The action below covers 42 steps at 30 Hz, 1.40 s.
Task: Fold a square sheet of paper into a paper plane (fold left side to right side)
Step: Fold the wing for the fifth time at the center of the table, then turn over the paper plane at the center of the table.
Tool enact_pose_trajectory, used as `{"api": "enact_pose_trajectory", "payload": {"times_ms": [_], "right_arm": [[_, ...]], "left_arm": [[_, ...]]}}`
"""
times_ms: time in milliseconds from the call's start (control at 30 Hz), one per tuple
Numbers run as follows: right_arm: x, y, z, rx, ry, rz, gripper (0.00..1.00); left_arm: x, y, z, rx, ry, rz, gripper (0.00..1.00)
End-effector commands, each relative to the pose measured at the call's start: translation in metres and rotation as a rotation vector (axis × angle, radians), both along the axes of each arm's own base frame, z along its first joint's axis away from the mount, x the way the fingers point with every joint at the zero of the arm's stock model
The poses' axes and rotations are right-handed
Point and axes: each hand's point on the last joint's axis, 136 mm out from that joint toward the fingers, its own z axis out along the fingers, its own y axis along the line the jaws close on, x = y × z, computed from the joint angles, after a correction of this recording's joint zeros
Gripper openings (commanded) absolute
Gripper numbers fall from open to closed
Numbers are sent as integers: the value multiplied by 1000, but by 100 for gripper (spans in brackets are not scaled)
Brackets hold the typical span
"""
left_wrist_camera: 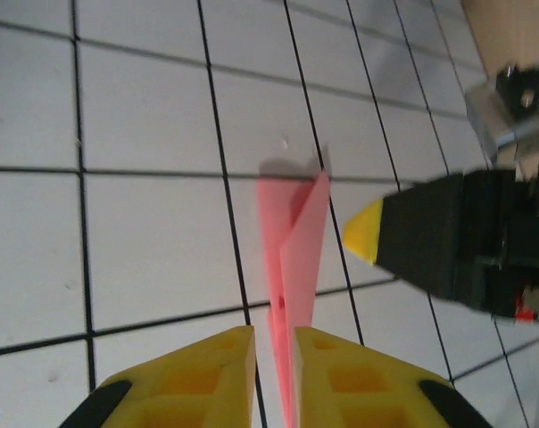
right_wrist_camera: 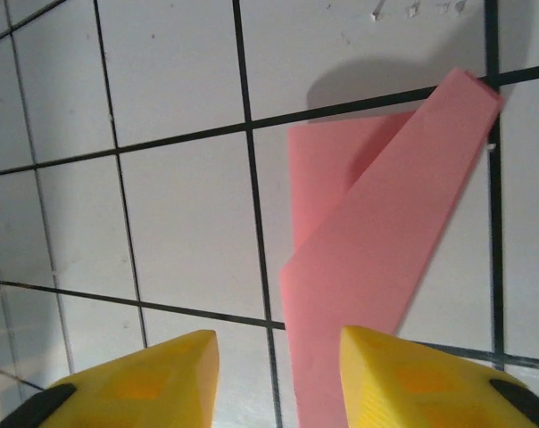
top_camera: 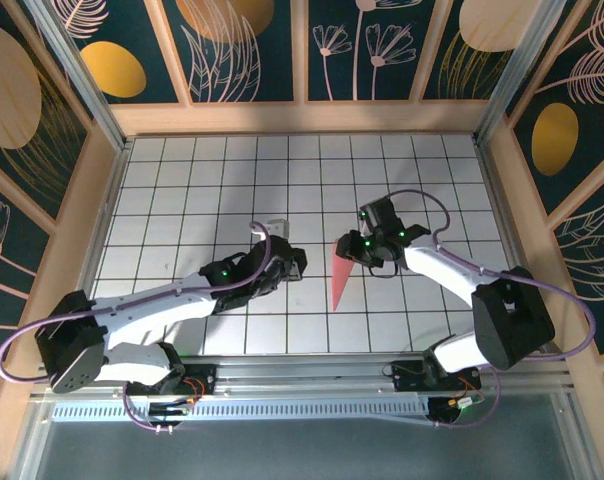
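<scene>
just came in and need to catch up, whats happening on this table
Two robot arms are folding pink paper into a plane. The paper plane lies on the gridded table as a narrow creased dart between them. The left gripper has its jaws slightly apart with nothing in the gap. The right gripper is open just above the plane, one finger over its edge. Neither seems to hold it.
</scene>
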Motion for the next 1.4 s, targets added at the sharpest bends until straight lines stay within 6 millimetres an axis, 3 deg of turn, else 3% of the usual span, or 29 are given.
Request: {"api": "enact_pose_trajectory", "payload": {"times_ms": [0,233,467,633,800,1033,1367], "right_arm": [[-8,-18,0,-189,7,-4,48],[-6,-12,-4,-392,4,21,62],[-5,4,-25,-588,33,79,71],[-3,12,-45,-649,56,98,71],[-2,15,-56,-670,67,100,65],[-8,8,-64,-687,89,98,49],[-11,4,-60,-685,82,91,25]], "left_arm": [[13,30,21,22,-115,137,24],[14,57,39,10,-199,212,42],[9,71,38,10,-215,234,44],[6,77,35,10,-211,238,44],[3,82,34,12,-209,248,44],[2,86,32,12,-208,259,44],[2,87,31,19,-205,262,45]]}}
